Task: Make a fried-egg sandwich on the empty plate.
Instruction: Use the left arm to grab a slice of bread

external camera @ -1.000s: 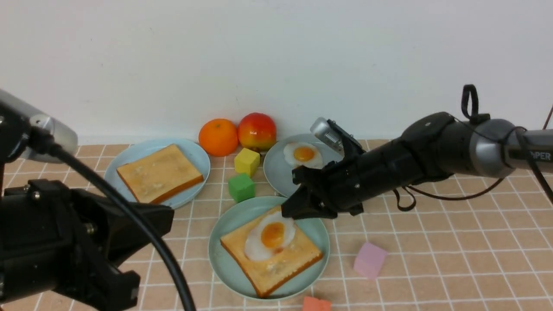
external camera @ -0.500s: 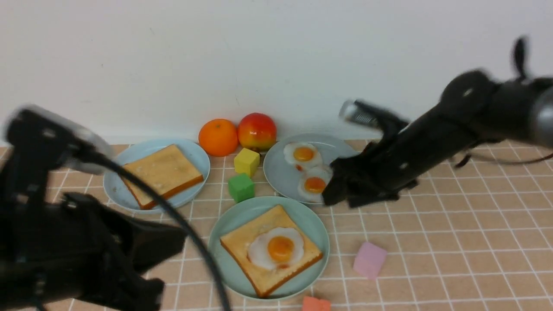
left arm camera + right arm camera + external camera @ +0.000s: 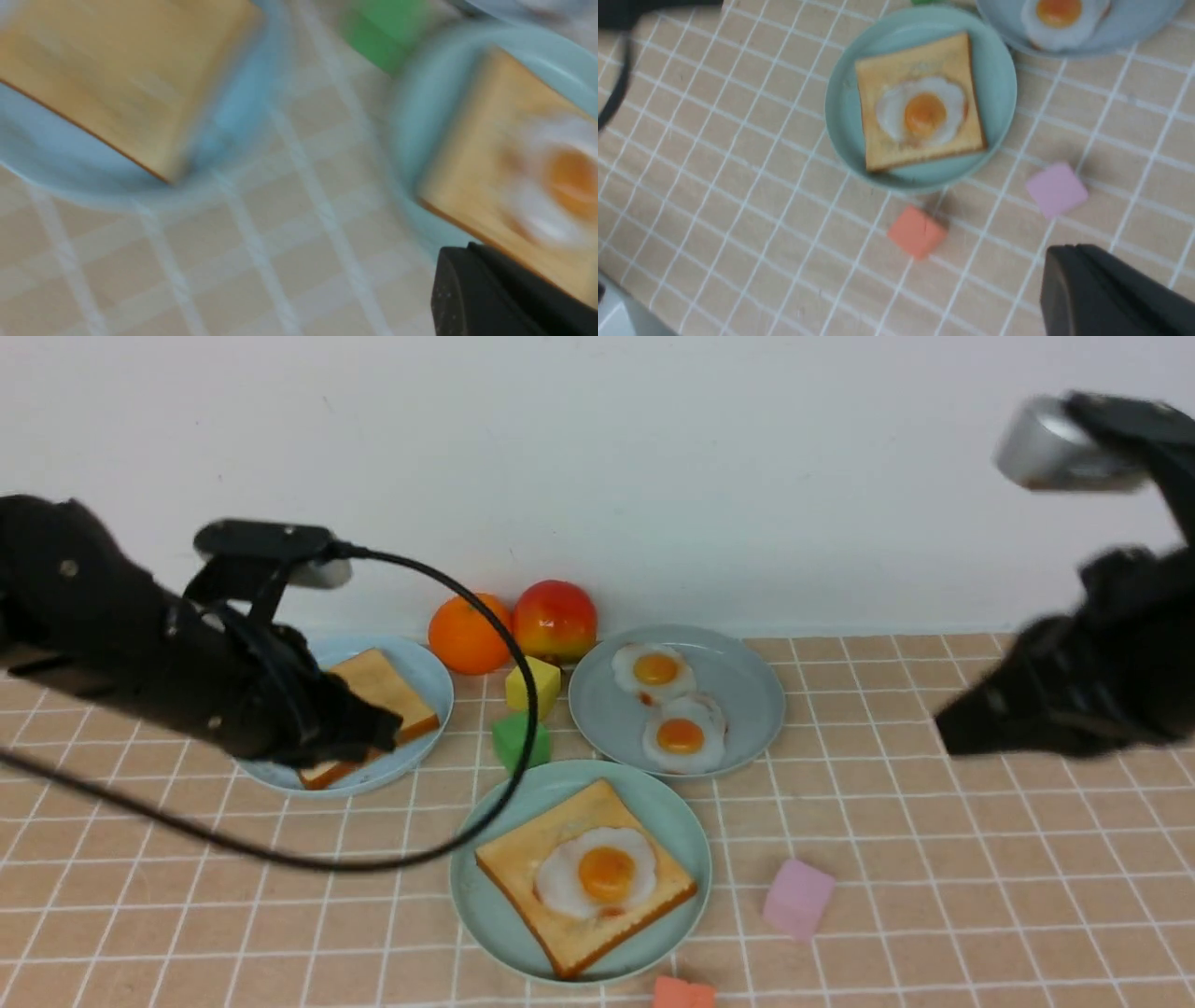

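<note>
The mint-green plate (image 3: 485, 915) sits front centre with one toast slice (image 3: 523, 859) on it and a fried egg (image 3: 597, 873) flat on the toast. It also shows in the right wrist view (image 3: 845, 93). A second toast slice (image 3: 373, 681) lies on the sky-blue plate (image 3: 429, 663) at the left. My left gripper (image 3: 378, 733) hangs over that toast's near corner and looks shut and empty. In the blurred left wrist view (image 3: 448, 261) its tip is beside the mint plate (image 3: 420, 93). My right gripper (image 3: 948, 733) is far right, blurred, raised, looking shut and empty.
A grey-blue plate (image 3: 747, 691) behind the mint plate holds two more fried eggs. An orange (image 3: 471, 633) and an apple (image 3: 555, 619) stand by the wall. Yellow (image 3: 533, 684), green (image 3: 518, 739), pink (image 3: 798, 896) and orange-red (image 3: 683, 992) cubes lie about. My left arm's cable loops across the mint plate's left side.
My right gripper let the egg down on the toast, then pulled away to the far right and up. My left arm swung forward over the sky-blue plate's toast.
</note>
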`<state>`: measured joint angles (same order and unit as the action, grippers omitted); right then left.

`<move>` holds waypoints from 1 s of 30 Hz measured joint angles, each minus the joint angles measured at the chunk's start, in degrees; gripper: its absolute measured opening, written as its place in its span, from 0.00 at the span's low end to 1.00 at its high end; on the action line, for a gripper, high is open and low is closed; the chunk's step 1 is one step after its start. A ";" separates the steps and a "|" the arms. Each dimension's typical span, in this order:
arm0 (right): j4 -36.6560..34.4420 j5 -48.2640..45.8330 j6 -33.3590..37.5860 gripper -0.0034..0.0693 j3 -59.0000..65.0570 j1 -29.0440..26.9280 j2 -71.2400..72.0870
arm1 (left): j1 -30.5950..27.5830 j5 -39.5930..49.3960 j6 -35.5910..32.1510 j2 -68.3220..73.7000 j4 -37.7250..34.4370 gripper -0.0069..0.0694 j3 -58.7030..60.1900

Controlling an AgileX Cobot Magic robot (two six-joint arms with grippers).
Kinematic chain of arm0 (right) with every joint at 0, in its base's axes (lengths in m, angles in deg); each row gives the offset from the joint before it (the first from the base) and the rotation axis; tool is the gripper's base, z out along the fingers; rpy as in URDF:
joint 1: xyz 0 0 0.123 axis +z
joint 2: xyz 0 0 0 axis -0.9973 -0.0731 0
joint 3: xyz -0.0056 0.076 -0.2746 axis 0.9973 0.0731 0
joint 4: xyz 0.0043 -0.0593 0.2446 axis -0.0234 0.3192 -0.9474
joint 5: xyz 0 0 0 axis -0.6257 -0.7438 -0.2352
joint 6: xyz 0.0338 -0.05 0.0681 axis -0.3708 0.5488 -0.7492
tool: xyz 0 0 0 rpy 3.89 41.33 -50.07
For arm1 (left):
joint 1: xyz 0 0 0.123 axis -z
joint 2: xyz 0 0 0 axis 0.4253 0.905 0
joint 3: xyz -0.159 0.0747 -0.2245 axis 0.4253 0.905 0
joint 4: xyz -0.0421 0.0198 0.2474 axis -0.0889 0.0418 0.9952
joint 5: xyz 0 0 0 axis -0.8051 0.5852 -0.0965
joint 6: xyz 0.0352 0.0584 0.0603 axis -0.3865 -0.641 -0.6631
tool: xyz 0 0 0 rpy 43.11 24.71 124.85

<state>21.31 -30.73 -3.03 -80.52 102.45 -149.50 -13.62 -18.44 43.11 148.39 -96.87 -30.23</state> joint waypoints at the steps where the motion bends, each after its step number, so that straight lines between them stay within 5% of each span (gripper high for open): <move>1: 0.02 0.00 0.00 0.03 1.34 0.00 1.28 | -0.06 -1.17 -0.27 1.61 1.62 0.07 -0.89; 8: -0.25 0.15 0.00 0.04 7.21 0.00 8.33 | -0.06 -2.81 2.20 13.77 16.93 0.12 -8.28; 13: -0.44 -0.59 0.00 0.05 7.40 0.00 11.62 | -0.06 -3.50 4.26 20.69 27.13 0.35 -11.75; 18: -0.61 -0.69 0.00 0.05 7.40 0.00 12.34 | -0.06 -8.30 4.05 23.04 29.43 0.53 -12.01; 30: -3.25 -0.69 0.00 0.06 7.40 0.00 12.34 | -0.06 -17.12 -4.11 25.02 29.88 0.54 -12.39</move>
<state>18.06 -31.42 -3.03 -73.12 102.45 -137.16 -13.68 -35.56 39.00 173.41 -66.99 -42.62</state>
